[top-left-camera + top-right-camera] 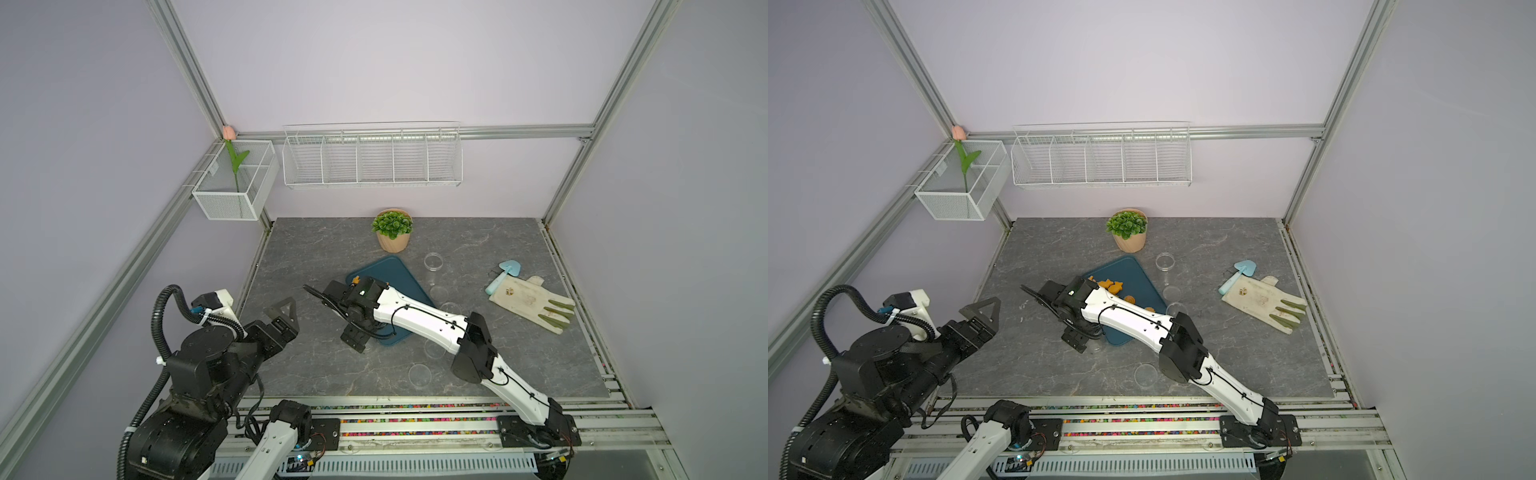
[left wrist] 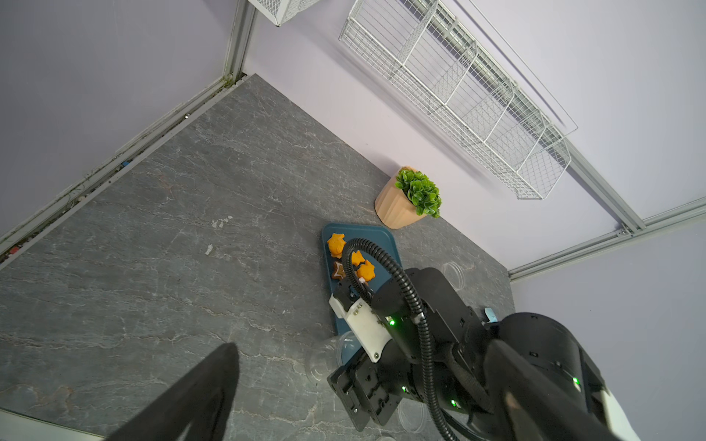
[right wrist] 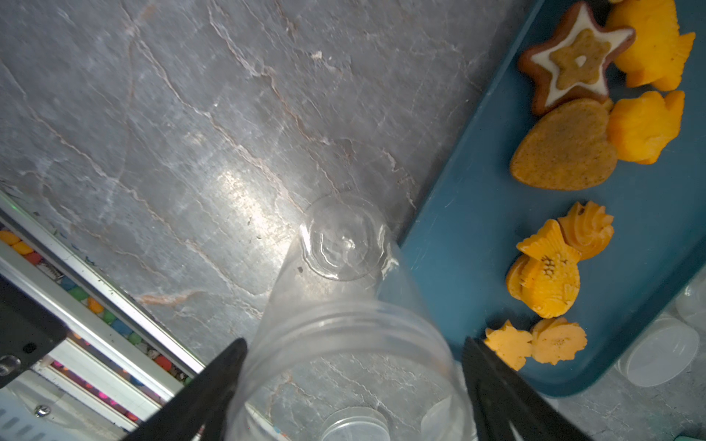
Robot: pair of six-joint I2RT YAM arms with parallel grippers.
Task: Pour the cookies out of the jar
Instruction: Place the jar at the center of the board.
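The right tool is released, loosely flanking the mouth of the empty jar; the cookies lie on the tray just beside the tool. The jar looks like light, stiff, slick plastic, so grip its wall just under the threaded mouth

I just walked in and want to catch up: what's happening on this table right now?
The right gripper sits around the mouth of a clear jar, with its jaws open and not clamping it. The jar is empty and stands upright on the table, close beside the tray. The cookies lie spread on the tray, so the pouring looks done. The left gripper hangs open off to the side, holding nothing.
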